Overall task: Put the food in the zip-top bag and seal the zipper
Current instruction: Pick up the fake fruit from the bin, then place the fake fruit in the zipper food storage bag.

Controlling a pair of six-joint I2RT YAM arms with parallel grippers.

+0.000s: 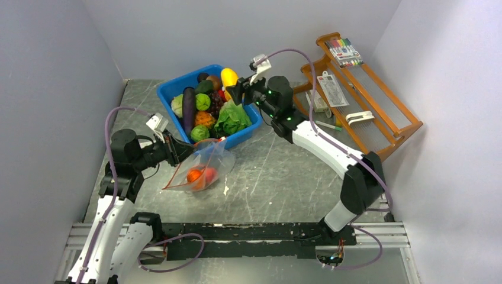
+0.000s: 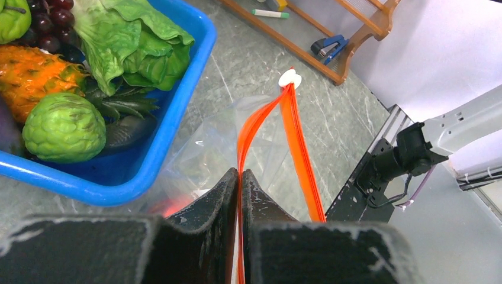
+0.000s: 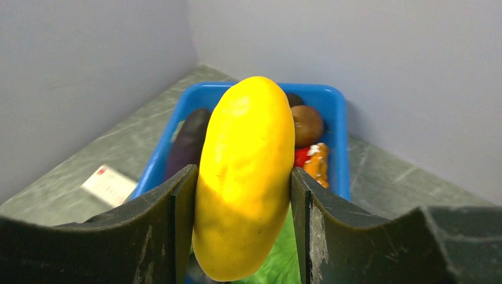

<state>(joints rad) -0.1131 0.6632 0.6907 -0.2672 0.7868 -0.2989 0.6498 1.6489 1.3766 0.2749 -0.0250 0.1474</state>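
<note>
**Bagging Part Done; Seal Outstanding**

The left claw (image 2: 239,176) is pinched fully shut on one lip of the zipper (image 2: 299,148). The bag (image 1: 213,155) gapes open just ahead of it, with two orange-red pieces (image 1: 195,176) inside. The right claw (image 3: 243,171) stands part open, clamped on one yellow piece (image 1: 229,77), above the bin (image 1: 171,89) and well apart from the bag. Visible in the bin are one eggplant (image 1: 189,106), three green balls (image 1: 203,102) and other pieces not counted. Remaining, by judgement: loading and sealing.
</note>
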